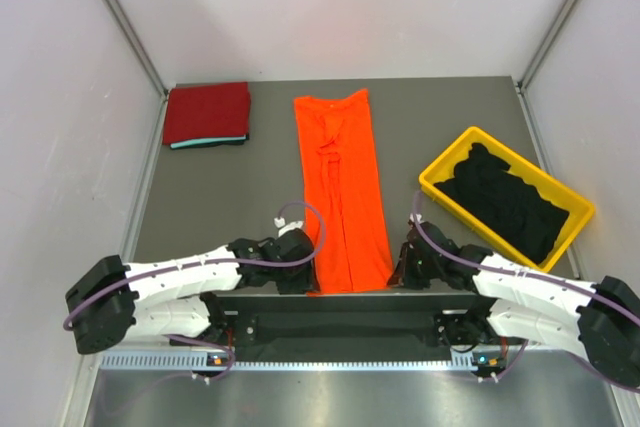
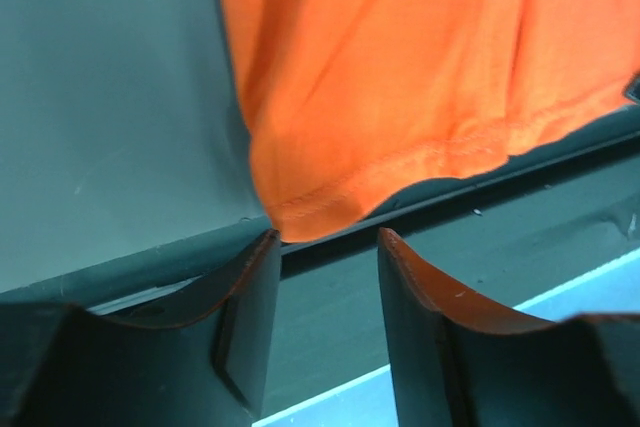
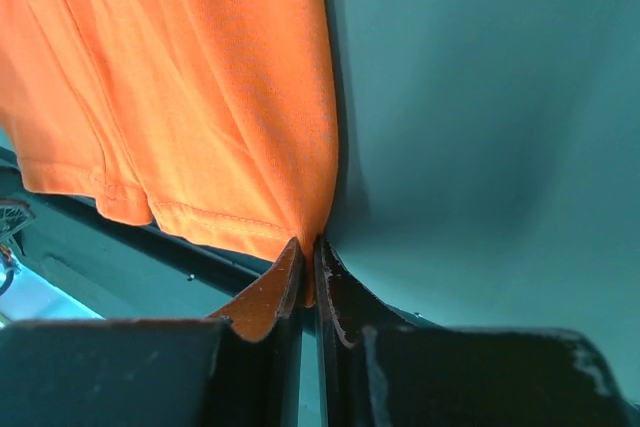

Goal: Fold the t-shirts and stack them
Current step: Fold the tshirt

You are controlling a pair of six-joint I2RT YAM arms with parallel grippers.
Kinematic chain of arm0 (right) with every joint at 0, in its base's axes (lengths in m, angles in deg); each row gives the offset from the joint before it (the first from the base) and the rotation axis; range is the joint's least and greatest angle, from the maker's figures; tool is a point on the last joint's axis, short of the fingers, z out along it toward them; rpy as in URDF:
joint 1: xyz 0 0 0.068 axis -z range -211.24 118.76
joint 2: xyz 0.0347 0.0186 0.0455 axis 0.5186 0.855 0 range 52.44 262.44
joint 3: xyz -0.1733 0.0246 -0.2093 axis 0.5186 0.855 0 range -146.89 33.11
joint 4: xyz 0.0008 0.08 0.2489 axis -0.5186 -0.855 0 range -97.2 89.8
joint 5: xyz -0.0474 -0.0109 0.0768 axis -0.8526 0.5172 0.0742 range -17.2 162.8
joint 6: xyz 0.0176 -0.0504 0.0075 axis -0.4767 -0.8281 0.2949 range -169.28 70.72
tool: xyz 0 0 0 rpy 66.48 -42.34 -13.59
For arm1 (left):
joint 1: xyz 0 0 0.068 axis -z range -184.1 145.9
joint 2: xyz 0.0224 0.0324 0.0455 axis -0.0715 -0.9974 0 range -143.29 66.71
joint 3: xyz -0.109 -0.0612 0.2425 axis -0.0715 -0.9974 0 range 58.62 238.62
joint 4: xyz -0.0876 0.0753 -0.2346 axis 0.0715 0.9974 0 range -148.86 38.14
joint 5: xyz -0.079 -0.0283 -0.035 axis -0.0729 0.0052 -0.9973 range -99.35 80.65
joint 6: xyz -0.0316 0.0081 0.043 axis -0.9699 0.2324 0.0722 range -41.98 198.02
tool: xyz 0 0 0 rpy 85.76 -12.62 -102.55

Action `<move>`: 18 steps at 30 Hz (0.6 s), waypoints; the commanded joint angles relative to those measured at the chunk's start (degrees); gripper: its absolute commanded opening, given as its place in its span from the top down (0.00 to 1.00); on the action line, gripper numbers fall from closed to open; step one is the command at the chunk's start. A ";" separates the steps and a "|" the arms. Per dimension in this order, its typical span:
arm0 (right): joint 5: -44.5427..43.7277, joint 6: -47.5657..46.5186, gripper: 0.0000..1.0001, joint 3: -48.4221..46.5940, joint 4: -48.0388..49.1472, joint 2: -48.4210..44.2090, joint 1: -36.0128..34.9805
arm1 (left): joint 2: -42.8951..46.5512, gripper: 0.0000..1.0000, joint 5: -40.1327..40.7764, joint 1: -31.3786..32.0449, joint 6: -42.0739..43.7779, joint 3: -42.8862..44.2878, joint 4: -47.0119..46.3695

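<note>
A bright orange t-shirt lies folded into a long strip down the middle of the table, its hem over the near edge. My left gripper stands open at the hem's near-left corner, cloth just touching one fingertip, nothing between the fingers. My right gripper is shut on the hem's near-right corner. In the top view the left gripper and right gripper flank the strip's near end. A folded dark red t-shirt lies at the back left on a teal one. Black t-shirts fill the bin.
A yellow plastic bin sits at the right of the table, tilted diagonally. The folded stack lies near the back-left corner. White walls enclose the table on three sides. A dark rail runs along the near edge below the shirt's hem.
</note>
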 commanded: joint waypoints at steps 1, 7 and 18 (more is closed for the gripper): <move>-1.16 0.63 0.95 0.44 -0.07 0.00 -1.31 | 0.13 0.52 1.90 0.37 -2.29 -1.49 -2.70; -1.42 1.07 0.95 0.09 0.20 0.35 -2.10 | 1.09 0.54 3.83 0.64 -2.73 -0.79 0.02; -1.69 1.60 0.94 0.09 1.69 0.87 -3.25 | 3.38 0.58 5.59 0.64 -8.00 -6.50 -7.51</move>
